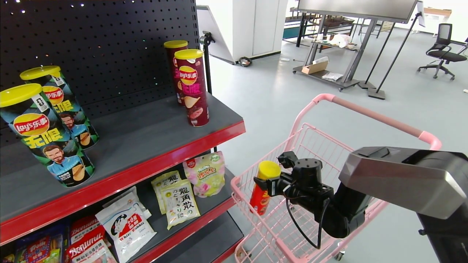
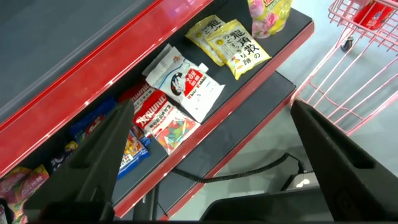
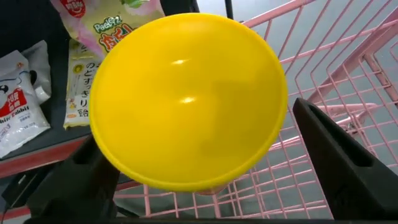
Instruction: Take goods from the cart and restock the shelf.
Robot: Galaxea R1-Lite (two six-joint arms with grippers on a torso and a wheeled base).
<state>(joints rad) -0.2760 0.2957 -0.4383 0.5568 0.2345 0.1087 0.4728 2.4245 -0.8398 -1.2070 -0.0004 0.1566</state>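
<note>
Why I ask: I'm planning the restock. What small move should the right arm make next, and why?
Probably close the fingers: the right gripper is open around the red can low at the rim of the pink cart, and the top shelf sits higher, with bare space.

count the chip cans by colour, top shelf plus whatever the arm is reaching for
green cans: 2
maroon cans: 2
red can: 1, between the right gripper's open fingers
total: 5
</note>
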